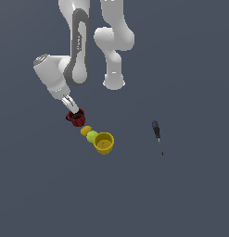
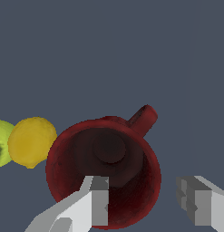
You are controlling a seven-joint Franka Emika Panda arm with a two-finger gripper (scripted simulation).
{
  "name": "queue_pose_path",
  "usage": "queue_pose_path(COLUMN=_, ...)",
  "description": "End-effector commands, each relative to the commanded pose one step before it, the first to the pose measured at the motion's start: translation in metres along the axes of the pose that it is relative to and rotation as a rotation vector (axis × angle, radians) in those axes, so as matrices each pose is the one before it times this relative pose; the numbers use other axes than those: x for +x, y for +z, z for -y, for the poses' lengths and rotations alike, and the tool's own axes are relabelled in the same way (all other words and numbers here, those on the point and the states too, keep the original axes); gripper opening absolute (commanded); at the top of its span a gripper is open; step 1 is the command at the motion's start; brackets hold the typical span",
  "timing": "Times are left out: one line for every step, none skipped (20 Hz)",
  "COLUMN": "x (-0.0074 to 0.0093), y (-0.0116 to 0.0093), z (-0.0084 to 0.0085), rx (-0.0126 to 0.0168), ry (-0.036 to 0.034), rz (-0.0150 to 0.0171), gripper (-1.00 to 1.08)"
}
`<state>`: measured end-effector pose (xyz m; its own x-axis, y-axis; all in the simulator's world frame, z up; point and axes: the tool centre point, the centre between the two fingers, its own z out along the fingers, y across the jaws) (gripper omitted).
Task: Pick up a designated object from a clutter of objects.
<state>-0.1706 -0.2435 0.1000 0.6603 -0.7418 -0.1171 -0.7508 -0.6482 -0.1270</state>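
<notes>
Dark grey floor (image 1: 190, 194) fills both views, flat and plain. A white robot arm (image 1: 76, 46) reaches down from the far side of the exterior view, and its gripper (image 1: 75, 111) sits right at the dark red mug (image 1: 75, 118), which stands upright left of centre.

In the wrist view the mug (image 2: 104, 170) is seen from above, its dark inside showing and its handle (image 2: 144, 118) sticking out from the rim on the side away from the gripper (image 2: 147, 201). The two grey fingers are spread apart, gripping nothing. One finger (image 2: 97, 204) lies over the mug's opening, seemingly inside the rim. The other finger (image 2: 199, 204) is outside the mug, with a gap of bare floor between it and the mug's wall. So the fingers straddle one side of the rim.

A row of things runs from the mug toward the near right of the exterior view: a yellow-orange fruit (image 1: 86, 130) just beside the mug, then a green tennis ball touching it, then a yellow cup (image 1: 104, 142) with no handle, close against the green ball. In the wrist view the yellow-orange fruit (image 2: 31, 141) almost meets the mug's rim.

A thin screwdriver (image 1: 157, 136) with a blue-tipped handle lies well apart on the exterior view's right. Open floor surrounds the mug on its left and near sides.
</notes>
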Motion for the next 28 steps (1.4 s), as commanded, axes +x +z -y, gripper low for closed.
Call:
queue_pose_path(x=-0.00161, y=0.00393, z=-0.00923, rx=0.00009, ry=0.02484, rz=-0.00107, gripper=0.28)
queue_pose_path(x=-0.00025, y=0.00061, z=-0.00148, rx=-0.00007, ry=0.00387, rz=-0.00003, gripper=0.28)
queue_pose_path(x=-0.00008, y=0.00020, z=-0.00049, rx=-0.00002, ry=0.00129, rz=-0.00001, gripper=0.28)
queue_pose_path(x=0.00036, y=-0.00100, z=0.00224, rx=-0.00018, ry=-0.00640, rz=0.00086, gripper=0.28)
queue_pose_path(x=-0.00002, y=0.00030, z=0.00000, rx=0.00000, ry=0.00000, rz=0.00000, gripper=0.28)
queue_pose_path(x=-0.00006, y=0.00091, z=-0.00001, rx=0.00000, ry=0.00000, rz=0.00000, gripper=0.28)
queue_pose_path(x=-0.00002, y=0.00149, z=-0.00027, rx=-0.00015, ry=0.00067, rz=-0.00008, gripper=0.28)
queue_pose_path(x=-0.00014, y=0.00210, z=-0.00002, rx=0.00000, ry=0.00000, rz=0.00000, gripper=0.28)
queue_pose_path(x=-0.00005, y=0.00266, z=-0.00047, rx=-0.00031, ry=0.00115, rz=-0.00014, gripper=0.28)
queue_pose_path(x=-0.00016, y=0.00323, z=-0.00030, rx=-0.00020, ry=0.00066, rz=-0.00008, gripper=0.28)
queue_pose_path(x=-0.00014, y=0.00377, z=-0.00048, rx=-0.00035, ry=0.00114, rz=-0.00014, gripper=0.28)
queue_pose_path(x=-0.00017, y=0.00408, z=-0.00040, rx=-0.00026, ry=0.00093, rz=-0.00011, gripper=0.28)
queue_pose_path(x=-0.00011, y=0.00356, z=-0.00033, rx=-0.00016, ry=0.00083, rz=-0.00010, gripper=0.28)
queue_pose_path(x=-0.00004, y=0.00294, z=-0.00024, rx=0.00001, ry=0.00069, rz=-0.00008, gripper=0.28)
queue_pose_path(x=0.00003, y=0.00231, z=-0.00011, rx=0.00022, ry=0.00044, rz=-0.00005, gripper=0.28)
queue_pose_path(x=0.00006, y=0.00177, z=0.00013, rx=0.00000, ry=0.00000, rz=0.00000, gripper=0.28)
queue_pose_path(x=0.00010, y=0.00121, z=0.00015, rx=0.00000, ry=0.00000, rz=0.00000, gripper=0.28)
queue_pose_path(x=0.00013, y=0.00056, z=-0.00007, rx=0.00095, ry=0.00023, rz=-0.00002, gripper=0.28)
queue_pose_path(x=0.00004, y=0.00022, z=0.00005, rx=0.00000, ry=0.00000, rz=0.00000, gripper=0.28)
queue_pose_path(x=0.00000, y=0.00000, z=0.00000, rx=0.00000, ry=0.00000, rz=0.00000, gripper=-1.00)
queue_pose_path(x=0.00000, y=0.00000, z=0.00000, rx=0.00000, ry=0.00000, rz=0.00000, gripper=-1.00)
queue_pose_path(x=0.00000, y=0.00000, z=0.00000, rx=0.00000, ry=0.00000, rz=0.00000, gripper=-1.00)
queue_pose_path(x=0.00000, y=0.00000, z=0.00000, rx=0.00000, ry=0.00000, rz=0.00000, gripper=-1.00)
queue_pose_path(x=0.00000, y=0.00000, z=0.00000, rx=0.00000, ry=0.00000, rz=0.00000, gripper=-1.00)
queue_pose_path(x=0.00000, y=0.00000, z=0.00000, rx=0.00000, ry=0.00000, rz=0.00000, gripper=-1.00)
queue_pose_path(x=0.00000, y=0.00000, z=0.00000, rx=0.00000, ry=0.00000, rz=0.00000, gripper=-1.00)
queue_pose_path(x=0.00000, y=0.00000, z=0.00000, rx=0.00000, ry=0.00000, rz=0.00000, gripper=-1.00)
queue_pose_path(x=0.00000, y=0.00000, z=0.00000, rx=0.00000, ry=0.00000, rz=0.00000, gripper=-1.00)
